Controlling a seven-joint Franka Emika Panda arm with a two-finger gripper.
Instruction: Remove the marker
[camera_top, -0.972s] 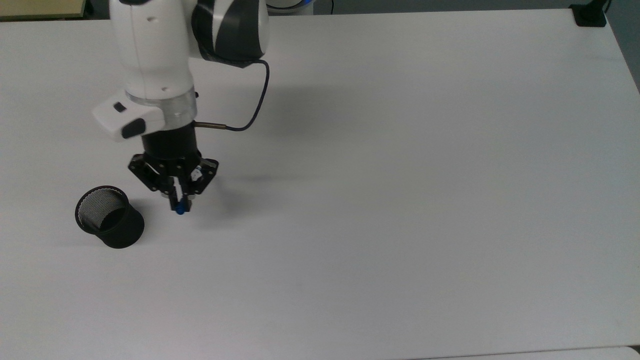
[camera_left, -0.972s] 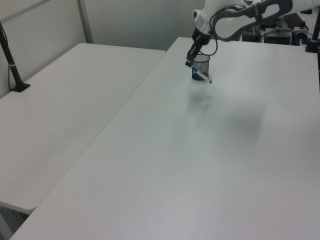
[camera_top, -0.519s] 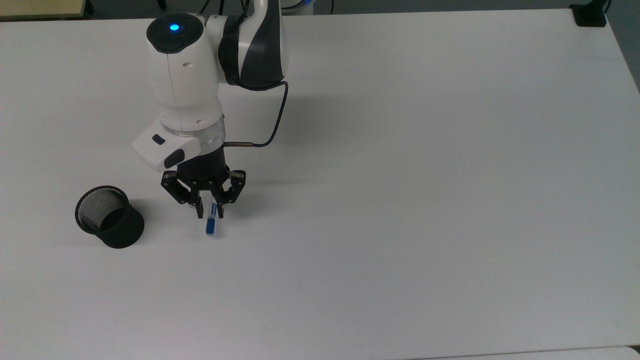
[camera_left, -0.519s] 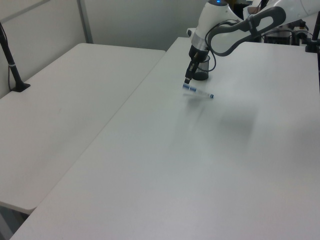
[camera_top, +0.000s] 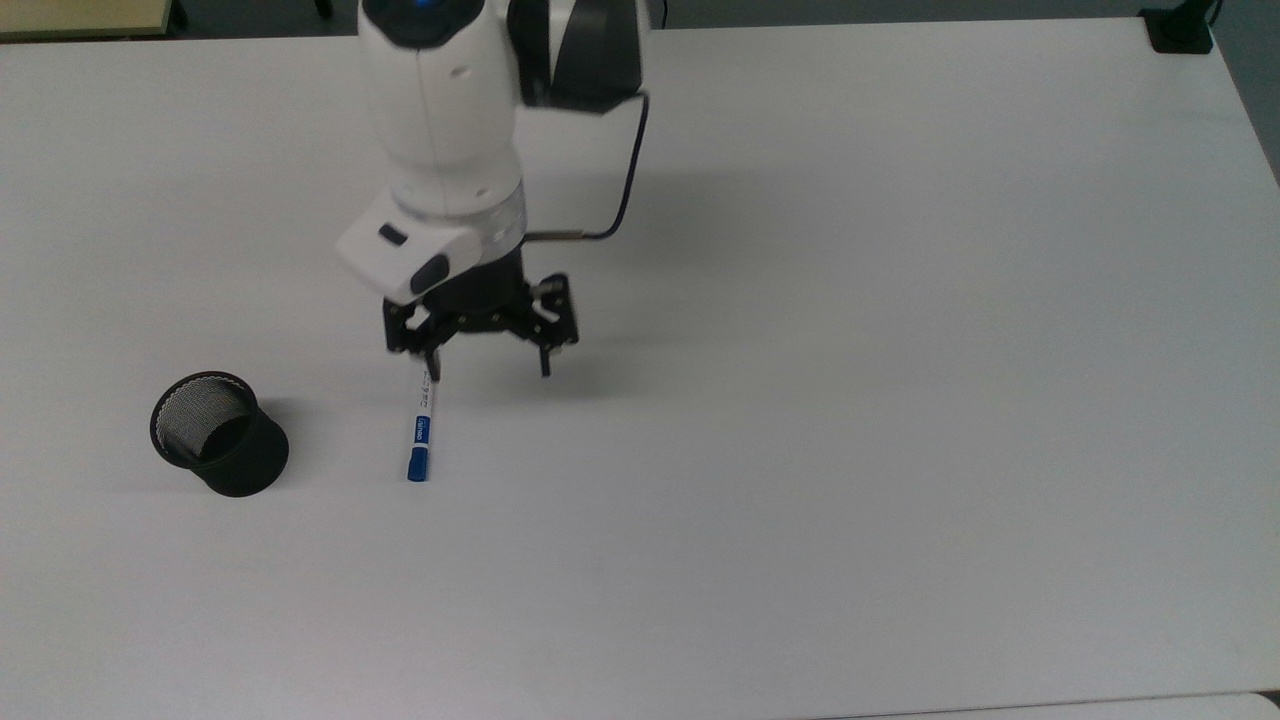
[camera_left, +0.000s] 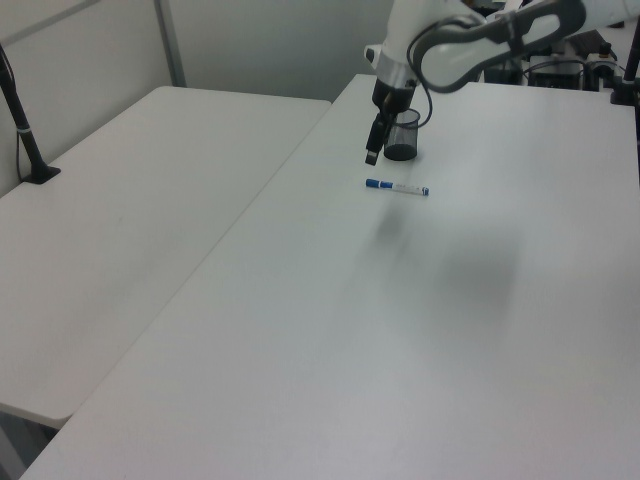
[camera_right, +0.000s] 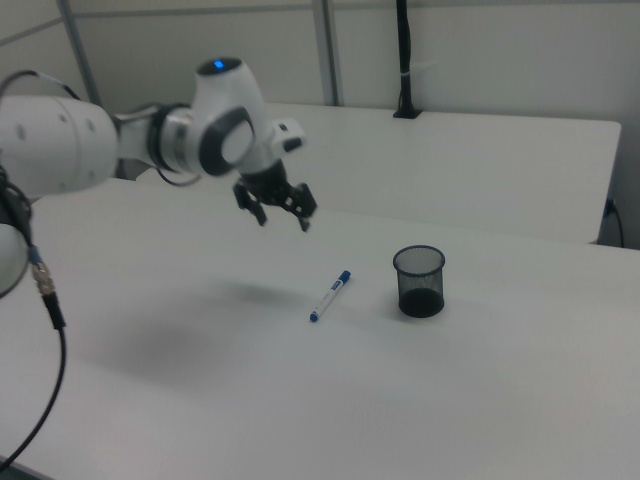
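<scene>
The marker (camera_top: 421, 430) lies flat on the white table (camera_top: 850, 400), white barrel with a blue cap; it also shows as marker (camera_left: 397, 187) and marker (camera_right: 330, 295). It rests beside the upright black mesh cup (camera_top: 220, 435), outside it, to the top view's right. My gripper (camera_top: 488, 370) hangs above the table, open and holding nothing, with one fingertip over the marker's far end in the top view. In the right view the gripper (camera_right: 284, 218) is clearly raised, up and to the right view's left of the marker. The gripper (camera_left: 371, 155) also hangs above the marker in the left view.
The cup (camera_right: 420, 281) stands a short way from the marker; cup (camera_left: 402, 135) sits behind my arm in the left view. A second white table (camera_left: 120, 220) adjoins on the left view's left. A black post (camera_right: 404, 60) stands on a far table.
The gripper, shut on the marker a second ago, opened and let it go. The marker dropped flat onto the table. The gripper shifted to the top view's right.
</scene>
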